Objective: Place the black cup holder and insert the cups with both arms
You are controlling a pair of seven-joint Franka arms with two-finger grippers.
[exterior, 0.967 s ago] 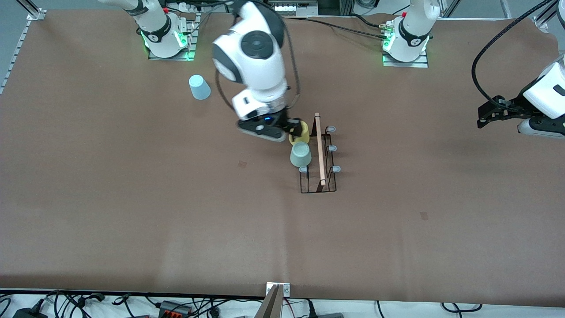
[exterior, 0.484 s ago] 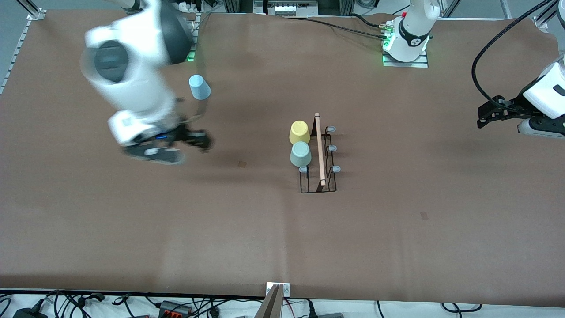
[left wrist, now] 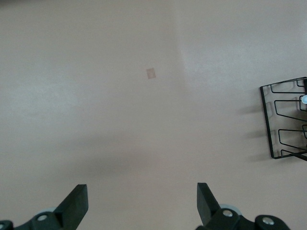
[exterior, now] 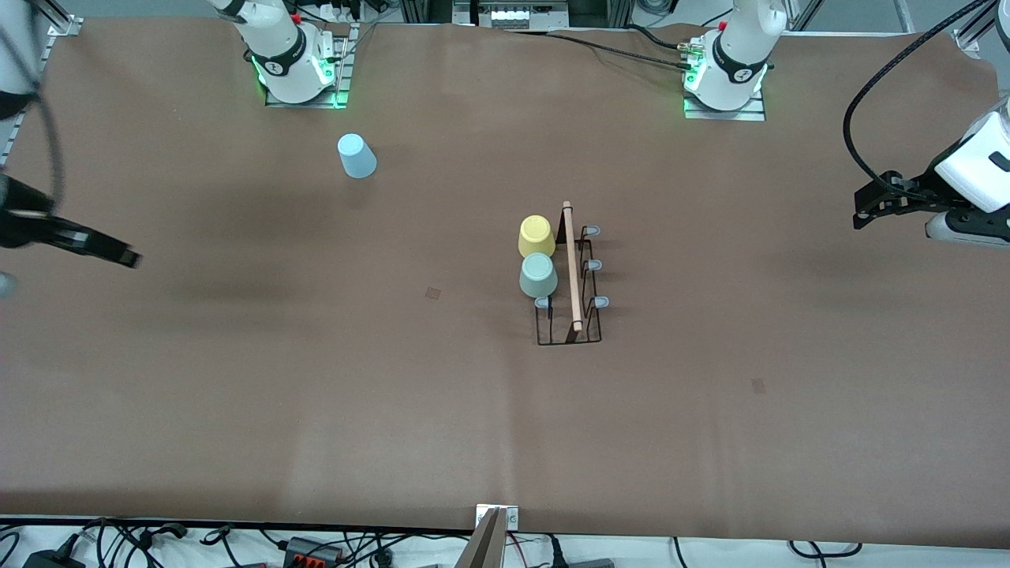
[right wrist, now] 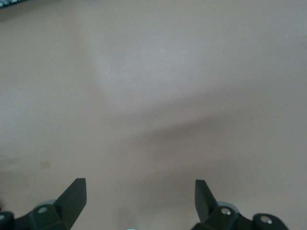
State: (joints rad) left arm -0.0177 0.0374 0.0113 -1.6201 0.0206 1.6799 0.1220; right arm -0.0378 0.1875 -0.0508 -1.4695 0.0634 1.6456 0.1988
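The black cup holder (exterior: pixel 570 327) stands mid-table with its wooden rod (exterior: pixel 571 264) on top. A yellow cup (exterior: pixel 536 235) and a pale green cup (exterior: pixel 538 275) sit upside down on its prongs on the side toward the right arm's end. The light blue cup (exterior: pixel 357 155) stands upside down on the mat near the right arm's base. My right gripper (exterior: pixel 126 256) (right wrist: pixel 139 184) is open and empty over the mat at the right arm's end. At the left arm's end, my left gripper (exterior: pixel 862 209) (left wrist: pixel 141 191) waits open and empty, with one end of the holder (left wrist: pixel 288 120) in its wrist view.
Several grey-tipped prongs (exterior: pixel 594 265) of the holder are bare. The arm bases (exterior: pixel 296 63) (exterior: pixel 726 75) stand along the table's edge farthest from the front camera. Cables and plugs (exterior: pixel 308 546) lie along the near edge. A black cable (exterior: pixel 856 118) loops above the left arm.
My right gripper has let go of the yellow cup on the holder and swung empty toward the right arm's end of the table. The left arm has not moved.
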